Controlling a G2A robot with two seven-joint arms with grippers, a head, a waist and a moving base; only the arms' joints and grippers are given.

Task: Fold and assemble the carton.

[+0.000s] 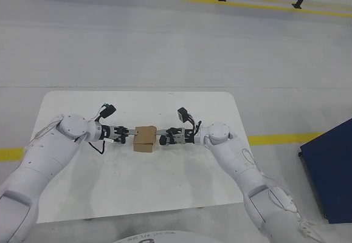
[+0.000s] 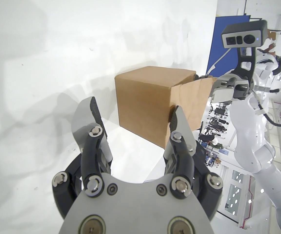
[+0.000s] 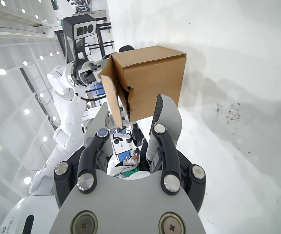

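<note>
A small brown carton [image 1: 144, 138] stands in the middle of the white table [image 1: 182, 182], between my two grippers. My left gripper [image 1: 126, 135] is open at the carton's closed side; in the left wrist view one fingertip [image 2: 175, 119] touches the edge of the carton [image 2: 143, 103] and the other is apart from it. My right gripper [image 1: 162, 138] is open at the opposite side. There, a loose flap [image 3: 111, 91] sticks out from the carton [image 3: 155, 79] into the gap between the right gripper's fingers [image 3: 163, 108]. The flap's fold is torn and ragged.
The table's far edge lies a short way behind the carton, and bare tabletop spreads toward the front. A blue panel [image 1: 340, 164] stands on the floor off the table's right side. Yellow floor lines run past both ends.
</note>
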